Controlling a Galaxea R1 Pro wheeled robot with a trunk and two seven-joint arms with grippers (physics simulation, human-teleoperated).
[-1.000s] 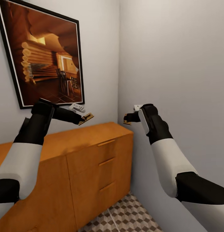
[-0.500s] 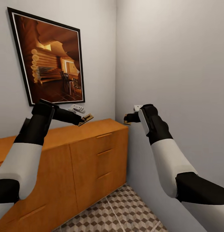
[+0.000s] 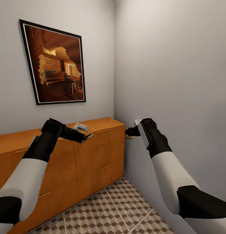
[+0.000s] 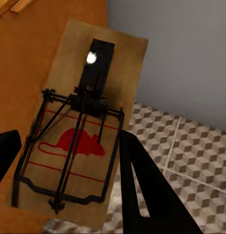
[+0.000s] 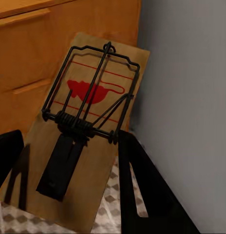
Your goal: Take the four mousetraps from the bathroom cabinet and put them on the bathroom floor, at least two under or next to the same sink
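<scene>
Mousetraps (image 4: 76, 141) (image 5: 81, 126) ride flat, one pinched in each claw, left claw (image 3: 87, 136) and right claw (image 3: 128, 132), with the bathroom floor (image 3: 119, 208) straight down at 6 o'clock.

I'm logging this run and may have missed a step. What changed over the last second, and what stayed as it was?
The head camera shifted: more patterned tile floor and more of the orange-brown wooden cabinet now show, and the framed picture sits further right. That is the view moving, not the things. Both arms show lower in view. Unchanged: the left gripper holds a tan wooden mousetrap, the right gripper another.
</scene>
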